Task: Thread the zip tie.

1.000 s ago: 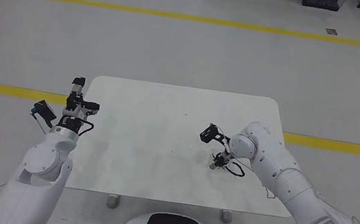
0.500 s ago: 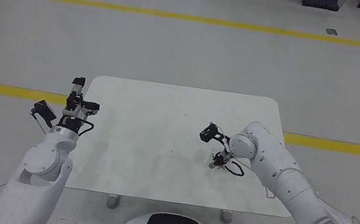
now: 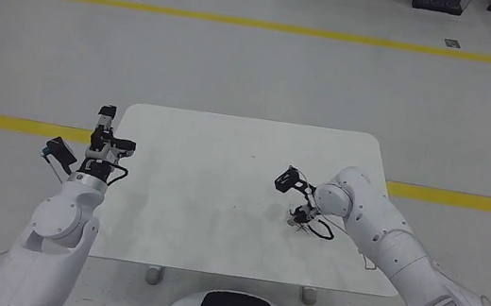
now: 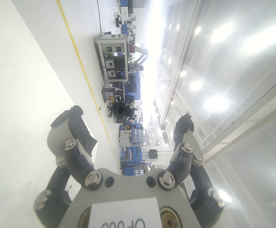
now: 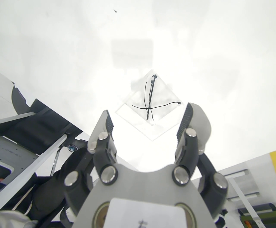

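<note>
Right wrist view: right pincer (image 5: 148, 111) open over black zip ties (image 5: 151, 97) crossed on a clear tray (image 5: 155, 132); left pincer (image 4: 130, 114) open.

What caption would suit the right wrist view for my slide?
Open right gripper facing black zip ties crossed in a clear tray on the table.

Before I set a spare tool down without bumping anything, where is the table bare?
The white table is bare across its middle, between the open left gripper at one side edge and the open right gripper, and along its far edge. It is crowded under the right gripper, where thin black zip ties lie crossed in a clear square tray.
</note>
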